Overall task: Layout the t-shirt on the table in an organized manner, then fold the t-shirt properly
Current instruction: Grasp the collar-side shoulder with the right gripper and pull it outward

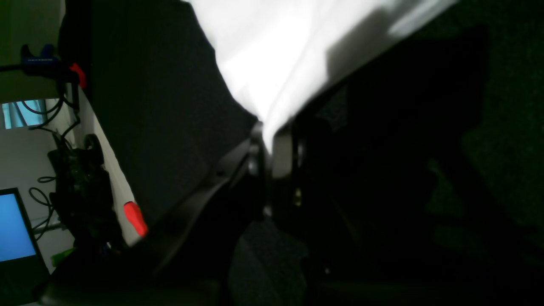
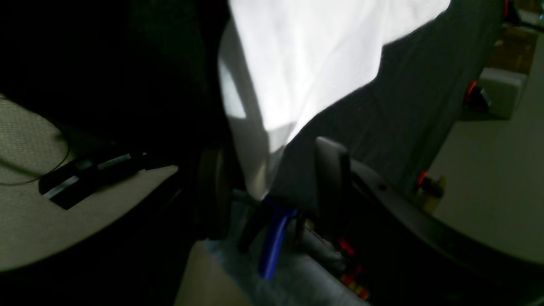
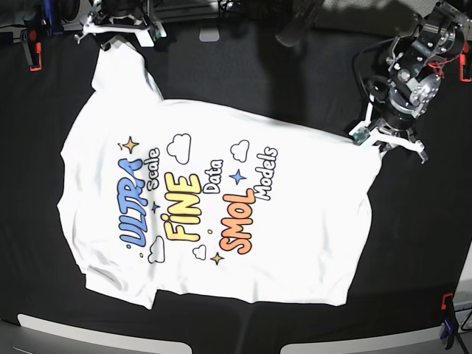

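Lying print-up, the t-shirt (image 3: 214,206) spreads across the table (image 3: 413,243). At three o'clock the left gripper (image 3: 376,139) is clenched on its corner; at eleven the right gripper (image 3: 122,33) stands released, its fingertips hard to make out.

black-clothed table (image 3: 413,243), white t-shirt (image 3: 295,243) spread print-up

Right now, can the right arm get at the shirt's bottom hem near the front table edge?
Probably, but not at once. The right pincer sits open at the far corner, over the t-shirt end there. Nothing stands on the shirt between it and that hem; the left pincer is off at the opposite edge.
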